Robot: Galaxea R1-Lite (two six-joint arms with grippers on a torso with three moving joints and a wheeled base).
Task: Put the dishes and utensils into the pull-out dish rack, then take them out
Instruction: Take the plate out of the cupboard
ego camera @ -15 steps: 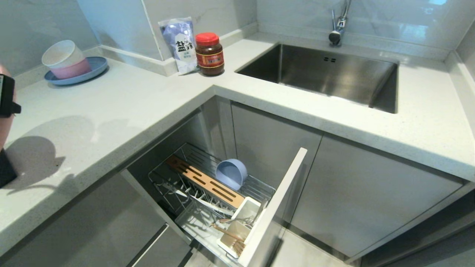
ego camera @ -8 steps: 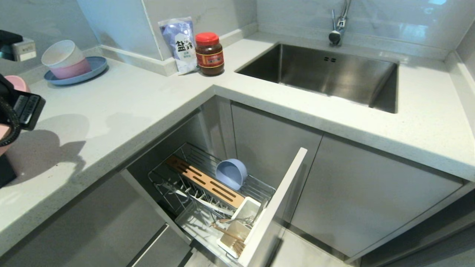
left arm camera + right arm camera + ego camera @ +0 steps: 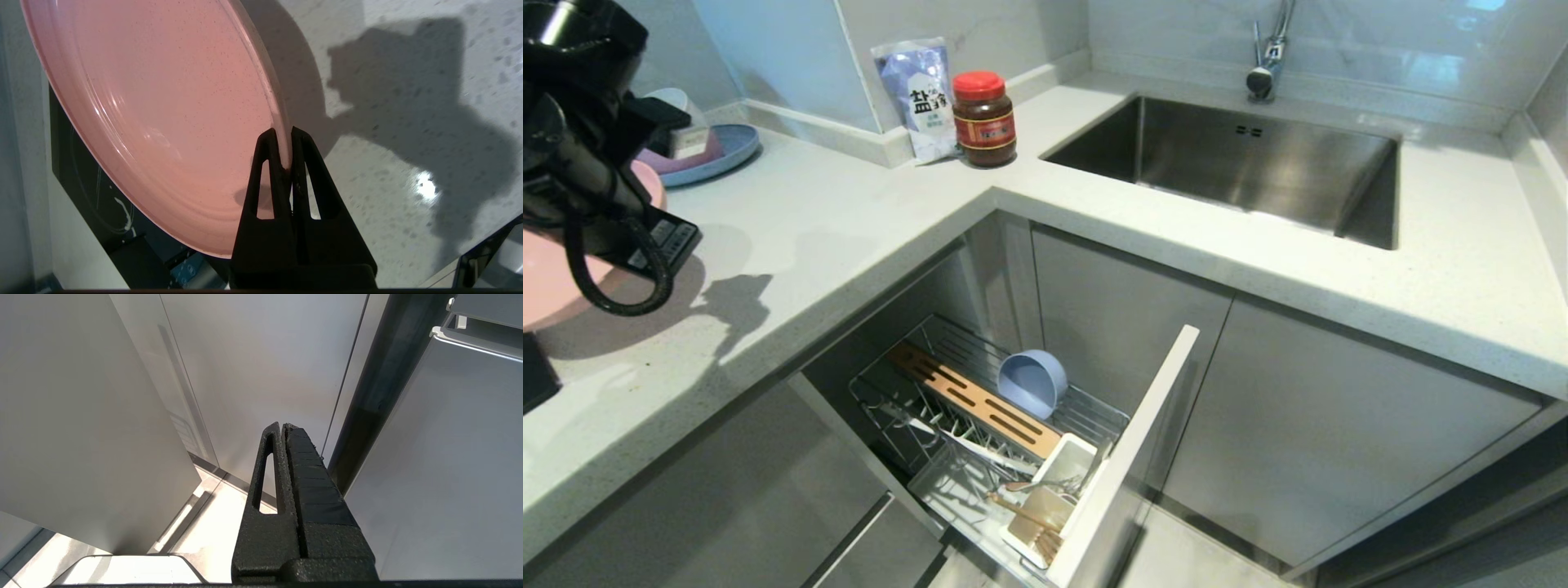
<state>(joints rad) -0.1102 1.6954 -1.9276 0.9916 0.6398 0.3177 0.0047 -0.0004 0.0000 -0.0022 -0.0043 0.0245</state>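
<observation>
Nearest to us, the pull-out dish rack stands drawn out under the bench. Its white cutlery box still holds the chopsticks and what looks like silver cutlery, and the blue-grey bowl lies on its side beside the wooden bar. So we judge the unloading under way, with the plate being set down on the bench and the bowl and cutlery yet to come out.

Further out on the left, our left hand is clenched on the rim of the pink plate, which is carried tilted above the bench. In the head view the arm covers most of the plate, and the frame edge cuts off the rest. Our right hand is pressed closed on nothing, parked low by the cabinet fronts.

At the back, the arm partly hides the stacked bowls on the blue plate. How many cutlery pieces sit in the box we cannot make out.
</observation>
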